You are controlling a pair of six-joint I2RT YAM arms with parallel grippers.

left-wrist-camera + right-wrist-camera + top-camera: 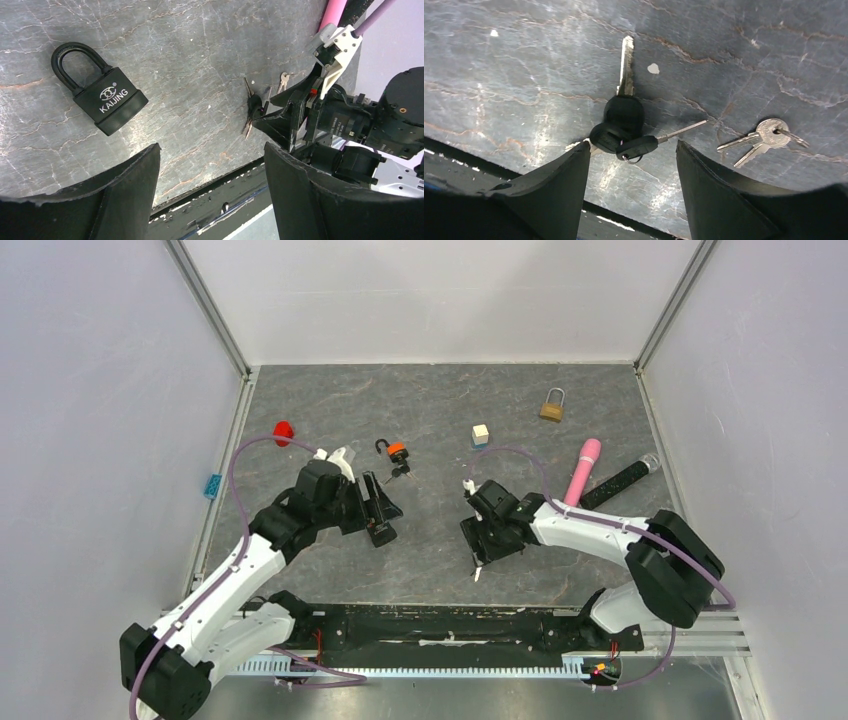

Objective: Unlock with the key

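Right gripper (631, 146) agape at black-headed keys (624, 117); left gripper (211, 147) apart near padlock (112, 102)

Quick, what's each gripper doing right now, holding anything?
Left gripper: open, holding nothing; the black padlock lies untouched ahead.
Right gripper: open, holding nothing; the black-headed keys lie loose by its fingertips.

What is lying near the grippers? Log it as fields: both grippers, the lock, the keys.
left gripper: open, empty
right gripper: open, empty
black padlock: flat on table, shackle seated, ahead of left gripper
black-headed keys: flat on table, just ahead of right gripper
silver keys: loose, beside black-headed keys
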